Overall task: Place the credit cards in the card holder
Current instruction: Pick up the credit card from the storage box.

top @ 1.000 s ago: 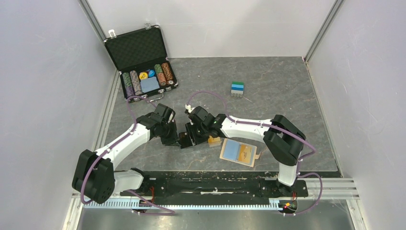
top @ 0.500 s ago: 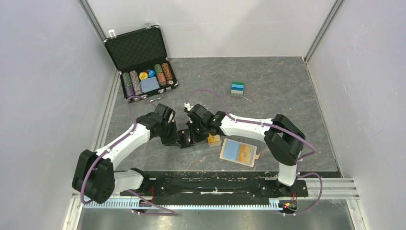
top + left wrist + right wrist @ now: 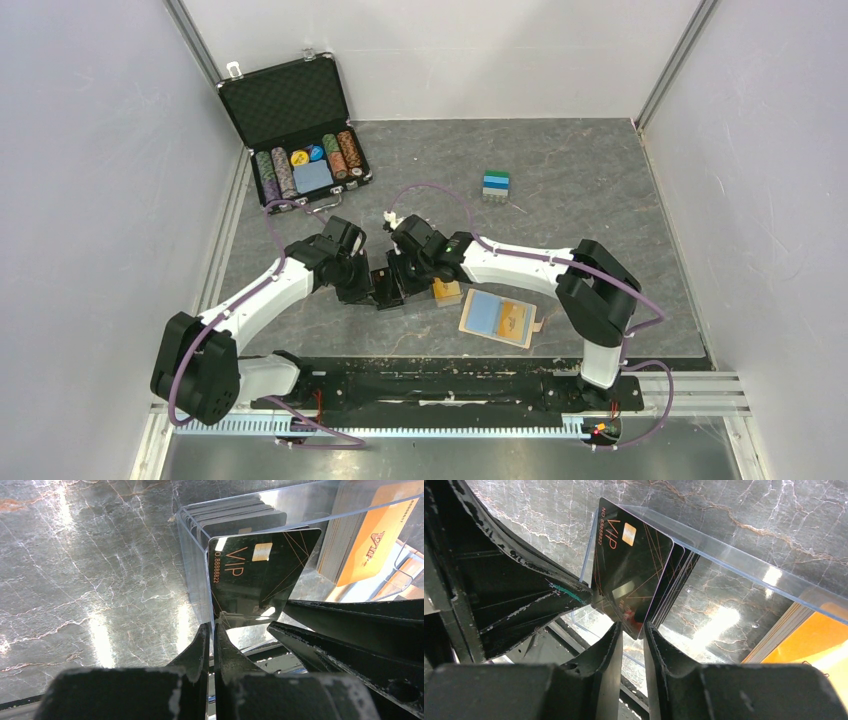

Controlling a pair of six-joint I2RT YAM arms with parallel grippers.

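My left pincer (image 3: pixel 210 635) clamped tight on thin wall of clear box (image 3: pixel 744 565), near middle of table (image 3: pixel 600 200). My right pincer (image 3: pixel 633 635) narrow, bottom corner of black VIP card (image 3: pixel 631 565) between my fingers; cannot tell whether pads bite. Card stands tilted at front of dark card stack (image 3: pixel 235 515) inside clear box. Orange card stack just right of it. Card holder (image 3: pixel 516 322) lies open at near edge, right of both pincers, apart from VIP card. Blue card (image 3: pixel 485 313) on its left half.

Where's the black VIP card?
The black VIP card stands tilted in the clear box, mid left wrist view, by the dark card stack, orange-topped stack to its right.
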